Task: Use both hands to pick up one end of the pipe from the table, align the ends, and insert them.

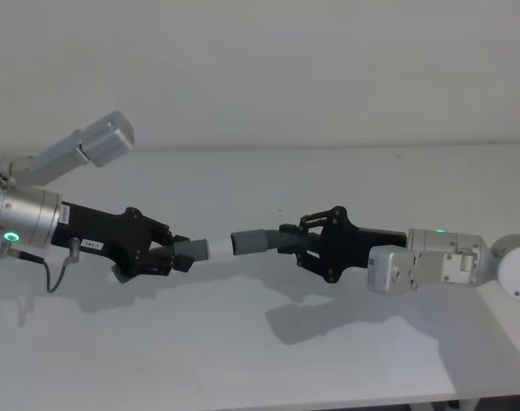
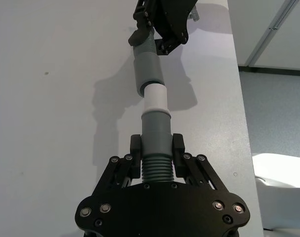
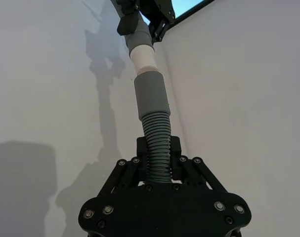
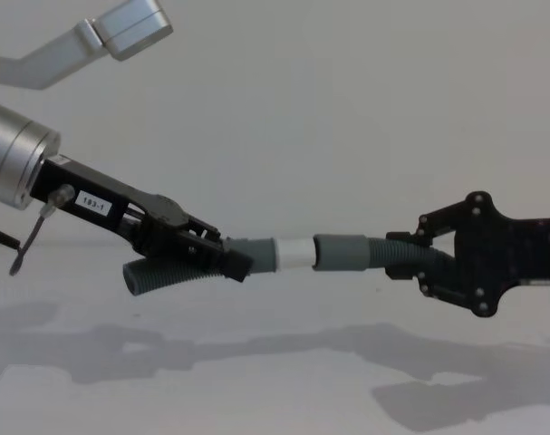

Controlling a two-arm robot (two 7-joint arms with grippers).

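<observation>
Both hose pieces are hanging above the counter (image 4: 275, 381), white tip (image 4: 293, 253) meeting the grey cuff (image 4: 341, 252). Keeping the two axes in line and pushing straight should seat it. The left end effector (image 4: 222, 256) is clamping the tipped piece (image 4: 166, 274); the right end effector (image 4: 418, 257) is clamping the cuffed piece's ribs (image 3: 157, 138).

Your left gripper (image 2: 157, 148) has its black fingers (image 2: 135, 146) clamped on either side of the ribbed grey pipe piece (image 2: 155, 148), gripping it where the ribs meet the smooth collar, with the white tip (image 2: 155, 100) pointing away toward the other arm. That tip sits in line with the wider grey cuff (image 2: 147, 74) of the second piece and meets its mouth, while most of the white is still exposed. Farther off, the right gripper (image 2: 149, 30) holds the second piece by its ribbed section, and both pieces are above the white table (image 2: 51, 123), which carries their shadow.
</observation>
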